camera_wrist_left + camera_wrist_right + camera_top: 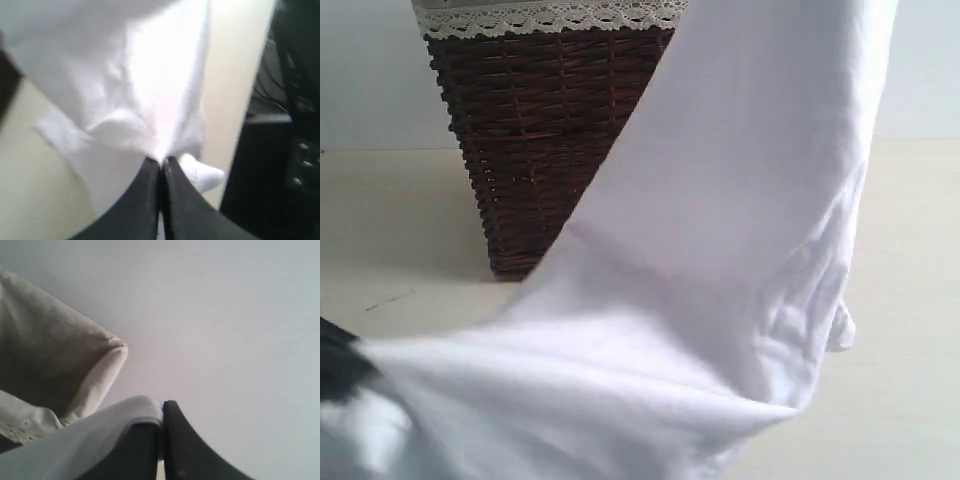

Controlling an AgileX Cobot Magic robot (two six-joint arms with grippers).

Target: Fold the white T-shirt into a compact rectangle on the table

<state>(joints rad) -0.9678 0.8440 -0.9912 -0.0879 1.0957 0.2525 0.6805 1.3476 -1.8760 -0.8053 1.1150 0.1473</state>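
The white cotton T-shirt hangs as one slanting sheet above the broad pale cream table, in front of the dark wicker basket with lace trim. Its long axis runs from high on the right to low on the left, where the cloth gathers well above the tabletop. The left gripper has its black jaws pressed together on a bunched fold at that low end, and the right gripper, likewise clamped on a fold of the cloth, carries the high end out of the exterior view. Laying the shirt flat likely depends on the right arm lowering its end away from the left.
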